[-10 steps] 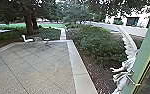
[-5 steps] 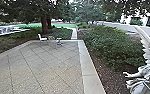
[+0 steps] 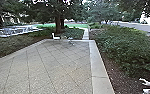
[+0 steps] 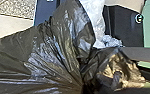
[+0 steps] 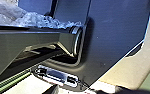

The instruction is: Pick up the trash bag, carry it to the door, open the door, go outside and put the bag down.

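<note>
The black trash bag (image 4: pixel 41 57) spreads large across the left wrist view. Its folds draw tightly together at my left gripper (image 4: pixel 85 86), which is shut on the gathered neck. A crumpled end of the bag bunches out beyond the pinch, catching yellowish light. Pale, clear plastic (image 4: pixel 94 17) lies behind the bag, and crinkled clear plastic (image 5: pixel 38 20) also appears beside a dark bar in the right wrist view. How my right gripper stands cannot be made out there.
Ahead in the head view lies a patio of square paving (image 3: pixel 53 65), with a pale stone border (image 3: pixel 97 67) along its right. A white chair (image 3: pixel 56 36) stands at the far edge. Shrubs (image 3: pixel 126 47) and part of a white statue (image 3: pixel 149 83) are at the right.
The head camera has turned rightward-to-left: the patio and chair have shifted right in the picture, and the green frame at the right has left the view, with most of the statue.
</note>
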Controlling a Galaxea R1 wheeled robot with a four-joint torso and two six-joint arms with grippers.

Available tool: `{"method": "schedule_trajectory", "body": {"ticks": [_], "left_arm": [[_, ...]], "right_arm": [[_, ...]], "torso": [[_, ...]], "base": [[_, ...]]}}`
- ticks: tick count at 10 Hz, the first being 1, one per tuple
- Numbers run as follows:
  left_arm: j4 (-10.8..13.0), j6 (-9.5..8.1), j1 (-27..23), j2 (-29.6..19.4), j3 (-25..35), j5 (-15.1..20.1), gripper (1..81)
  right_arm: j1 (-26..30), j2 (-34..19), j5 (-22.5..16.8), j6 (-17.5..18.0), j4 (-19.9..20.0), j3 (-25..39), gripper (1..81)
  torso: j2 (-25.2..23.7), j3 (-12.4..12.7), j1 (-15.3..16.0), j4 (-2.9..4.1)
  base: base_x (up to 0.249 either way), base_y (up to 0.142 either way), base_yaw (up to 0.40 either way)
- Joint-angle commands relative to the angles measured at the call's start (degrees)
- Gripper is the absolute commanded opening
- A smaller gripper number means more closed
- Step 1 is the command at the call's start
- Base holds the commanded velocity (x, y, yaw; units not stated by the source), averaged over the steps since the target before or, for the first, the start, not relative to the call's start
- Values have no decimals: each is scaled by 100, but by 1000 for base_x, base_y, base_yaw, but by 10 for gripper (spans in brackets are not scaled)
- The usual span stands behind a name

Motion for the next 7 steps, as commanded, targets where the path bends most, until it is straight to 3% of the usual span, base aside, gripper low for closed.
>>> {"method": "schedule_trajectory", "body": {"ticks": [1, 2, 3, 5, 7], "left_arm": [[-82, 11, -288, -86, 37, 514, 10], [-91, 11, -332, -130, 55, 541, 10], [-91, 11, -385, -236, 195, 550, 10], [-91, 2, -508, -674, 870, 611, 10], [-108, -58, -710, -1130, 1450, 646, 10]], "right_arm": [[205, -141, -210, -12, 83, 261, 811], [196, -309, -210, -12, 73, 623, 811], [213, -626, -201, -12, 65, 1221, 811], [205, -1214, -200, -12, 65, 2300, 811], [205, -1443, -192, -12, 73, 2663, 811]], "torso": [[0, 0, 3, -24], [0, 0, 3, 120], [0, 0, 3, 184], [0, 0, 3, 179], [0, 0, 3, 179]], "base": [[0, 0, 0], [0, 0, 0], [0, 0, 0], [0, 0, 0], [0, 0, 0]]}}
